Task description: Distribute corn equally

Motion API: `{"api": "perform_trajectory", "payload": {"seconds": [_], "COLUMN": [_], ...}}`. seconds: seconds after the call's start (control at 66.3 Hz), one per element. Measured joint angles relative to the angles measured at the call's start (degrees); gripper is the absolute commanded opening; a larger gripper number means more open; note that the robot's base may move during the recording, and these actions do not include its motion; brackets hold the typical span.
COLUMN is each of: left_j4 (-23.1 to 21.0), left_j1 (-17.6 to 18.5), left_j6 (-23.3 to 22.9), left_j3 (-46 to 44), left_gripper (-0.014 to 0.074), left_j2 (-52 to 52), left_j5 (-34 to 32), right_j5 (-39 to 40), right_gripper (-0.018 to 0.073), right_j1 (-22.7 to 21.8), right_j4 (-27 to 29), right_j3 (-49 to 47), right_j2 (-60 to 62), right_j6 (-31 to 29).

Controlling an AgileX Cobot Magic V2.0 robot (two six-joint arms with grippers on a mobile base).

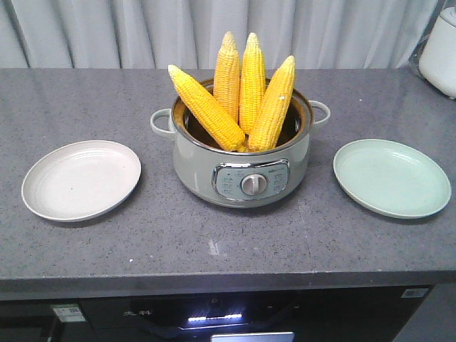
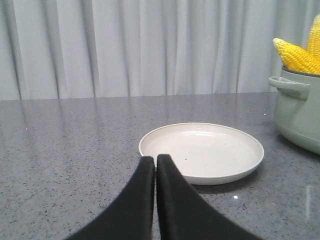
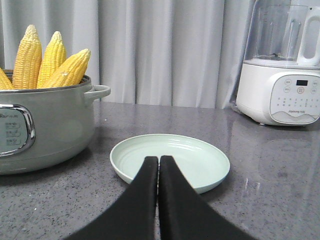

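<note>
Several yellow corn cobs (image 1: 242,92) stand tip-up in a pale green electric pot (image 1: 242,167) at the counter's middle; the corn (image 3: 47,62) also shows at the left of the right wrist view, and one cob tip (image 2: 295,52) at the right edge of the left wrist view. An empty white plate (image 1: 80,179) lies left of the pot, an empty mint-green plate (image 1: 392,177) right of it. My left gripper (image 2: 155,159) is shut with nothing in it, just short of the white plate (image 2: 210,150). My right gripper (image 3: 158,159) is shut and empty in front of the green plate (image 3: 190,160). Neither gripper appears in the front view.
A white blender (image 3: 282,75) stands at the back right of the grey counter (image 1: 214,249); a white appliance (image 1: 439,53) shows at the front view's far right. A pale curtain (image 1: 214,28) hangs behind. The counter's front edge runs above a dark cabinet (image 1: 214,313).
</note>
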State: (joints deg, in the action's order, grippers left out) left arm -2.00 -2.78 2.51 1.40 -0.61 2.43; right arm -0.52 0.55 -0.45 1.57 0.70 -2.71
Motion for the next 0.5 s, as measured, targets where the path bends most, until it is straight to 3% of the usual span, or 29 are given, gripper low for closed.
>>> {"api": "perform_trajectory", "payload": {"seconds": [0.497], "left_j4": [0.00], "left_j1": [0.00], "left_j6": [0.00], "left_j3": [0.00], "left_gripper": [-0.0006], "left_j2": [0.00], "left_j5": [0.00], "right_j5": [0.00], "right_gripper": [-0.0006], "right_j1": [0.00], "right_j4": [0.00], "right_j3": [0.00], "right_j2": [0.00], "right_j6": [0.00]}}
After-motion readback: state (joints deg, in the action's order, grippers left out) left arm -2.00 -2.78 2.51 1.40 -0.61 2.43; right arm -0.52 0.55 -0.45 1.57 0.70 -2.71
